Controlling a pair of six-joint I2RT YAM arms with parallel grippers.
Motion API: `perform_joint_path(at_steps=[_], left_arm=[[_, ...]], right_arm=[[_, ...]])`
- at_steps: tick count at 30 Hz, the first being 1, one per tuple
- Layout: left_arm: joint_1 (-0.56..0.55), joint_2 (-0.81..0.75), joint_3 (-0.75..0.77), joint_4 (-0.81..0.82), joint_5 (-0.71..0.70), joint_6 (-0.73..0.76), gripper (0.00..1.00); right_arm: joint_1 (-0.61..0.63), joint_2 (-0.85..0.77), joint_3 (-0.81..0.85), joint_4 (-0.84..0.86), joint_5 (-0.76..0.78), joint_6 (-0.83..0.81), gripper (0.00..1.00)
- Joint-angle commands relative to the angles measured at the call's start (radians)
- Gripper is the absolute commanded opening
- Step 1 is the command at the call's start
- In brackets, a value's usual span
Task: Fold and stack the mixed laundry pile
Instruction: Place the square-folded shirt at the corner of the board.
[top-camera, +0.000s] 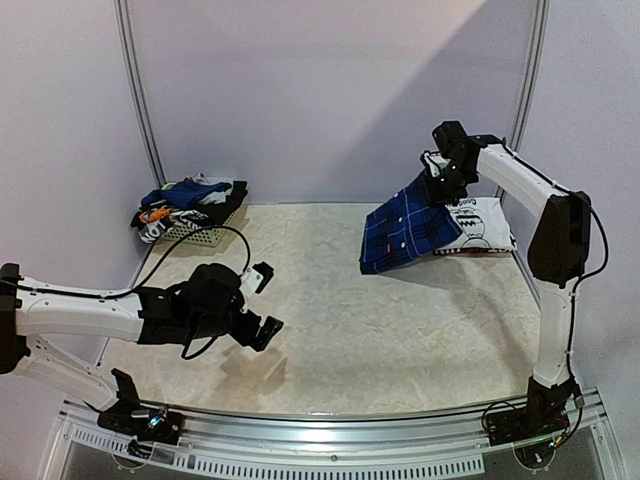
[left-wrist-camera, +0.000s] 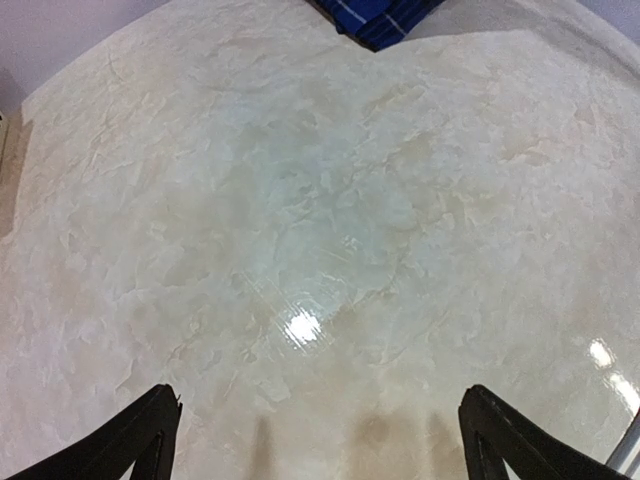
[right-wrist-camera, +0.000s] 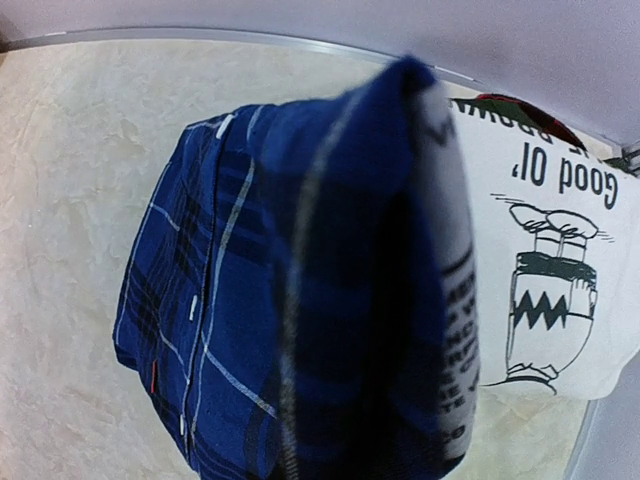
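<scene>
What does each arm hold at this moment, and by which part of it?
The right jaws are shut on the blue plaid shirt, at its upper edge. The left jaws stand open and hold nothing.

Open table (top-camera: 330, 300) between basket (top-camera: 203, 238) (back-left) and hanging plaid shirt (top-camera: 405, 230).

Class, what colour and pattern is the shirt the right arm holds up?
The shirt is blue-and-black plaid with thin white lines; the right wrist view shows it best.
</scene>
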Motion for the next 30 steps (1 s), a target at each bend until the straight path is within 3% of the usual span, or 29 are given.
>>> perform_joint_path(at_steps=[1, 20, 30], left_arm=[[-0.003, -0.015, -0.020, 0.036, 0.022, -0.012, 1.00], [-0.009, 0.024, -0.008, 0.056, 0.045, -0.003, 1.00], [-0.010, 0.027, -0.012, 0.053, 0.036, -0.002, 1.00]], right_arm=[[-0.044, 0.028, 0.085, -0.075, 0.064, -0.119, 0.00], [-0.138, 0.022, 0.297, -0.109, 0.027, -0.306, 0.00], [-0.199, 0.048, 0.304, -0.115, 0.044, -0.319, 0.00]])
